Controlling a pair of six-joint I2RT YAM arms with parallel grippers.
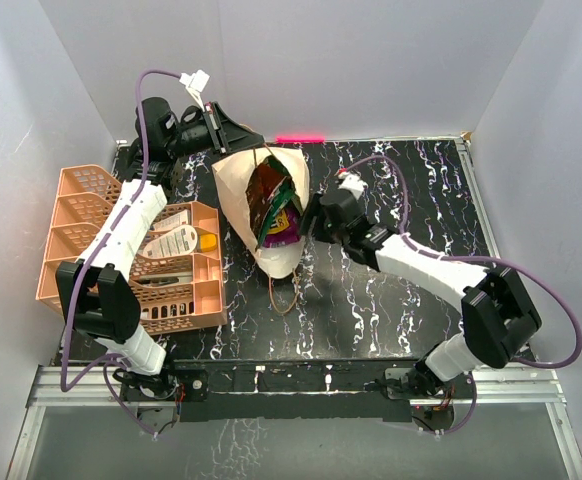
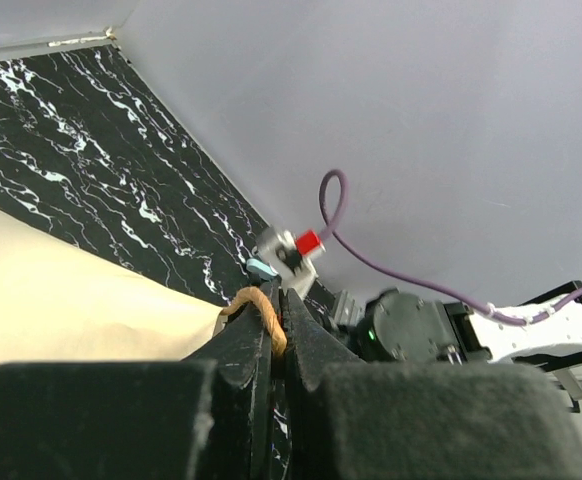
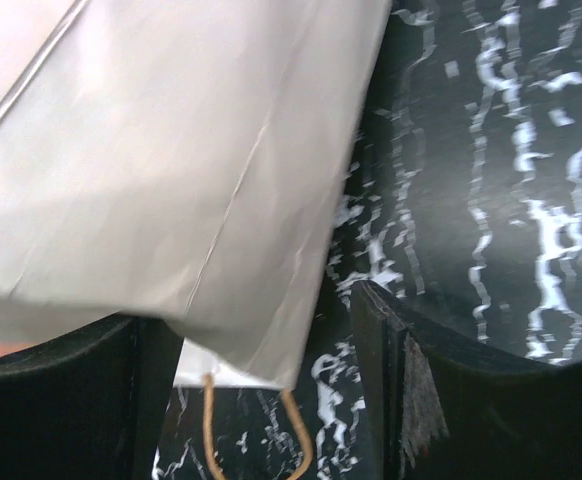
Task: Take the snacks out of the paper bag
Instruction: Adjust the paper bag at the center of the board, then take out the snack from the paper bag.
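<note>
We see the left gripper [image 2: 279, 330] clamped on a handle [image 2: 263, 305] of the paper bag [image 1: 239, 185] at upper centre; the right gripper [image 3: 256, 330] is half open around its side.

The snacks [image 1: 274, 212] lie in the paper bag [image 1: 281, 258], right of the basket [image 1: 81, 182].

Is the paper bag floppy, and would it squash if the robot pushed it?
Probably floppy: the paper bag has creased sides, and its handle is pinched in the left tool, perhaps holding it up. A push would likely dent its thin walls. The snacks inside may weigh it down.
</note>
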